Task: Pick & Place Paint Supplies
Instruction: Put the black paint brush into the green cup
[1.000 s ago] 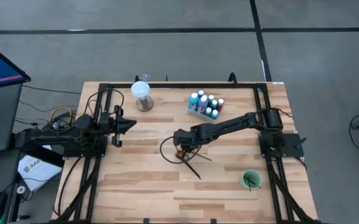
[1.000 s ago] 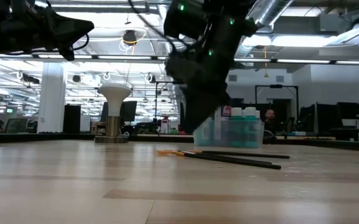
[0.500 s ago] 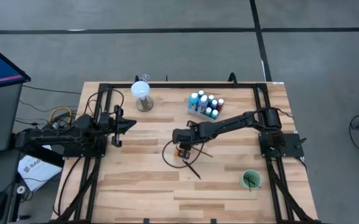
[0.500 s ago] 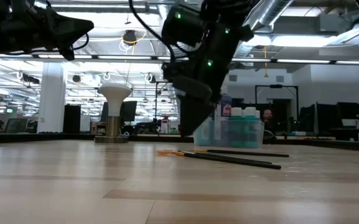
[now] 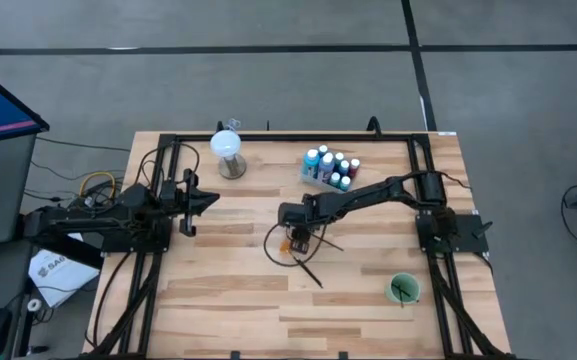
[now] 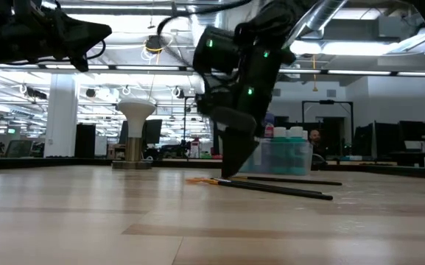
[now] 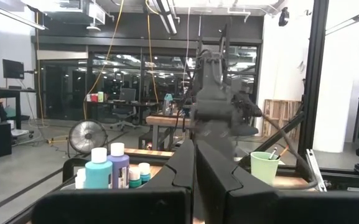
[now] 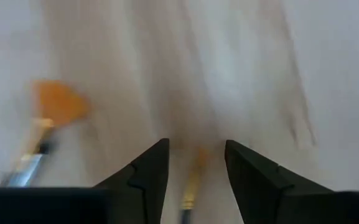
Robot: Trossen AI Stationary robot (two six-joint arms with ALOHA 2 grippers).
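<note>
Several thin dark-handled paintbrushes point(image 5: 306, 262) lie loose on the wood near the table's middle. My right gripper point(image 5: 294, 243) points down over them, open. In the right wrist view its fingertips point(image 8: 196, 144) stand on either side of a brush with a light orange tip point(image 8: 193, 180), without touching it. An orange fan-tipped brush point(image 8: 58, 102) lies off to one side. The white-capped paint bottles point(image 5: 330, 168) stand in a clear box at the far middle. My left gripper point(image 5: 203, 200) waits shut above the table's left side.
A white globe on a round base point(image 5: 228, 152) stands at the far left of the table. A green cup point(image 5: 404, 289) with brushes in it stands near the right front. Bare wood point(image 5: 228, 300) lies in front of the loose brushes.
My right gripper has come down toward the loose brushes at the table's middle, its fingertips now close above the wood. The brushes have stayed where they lay.
</note>
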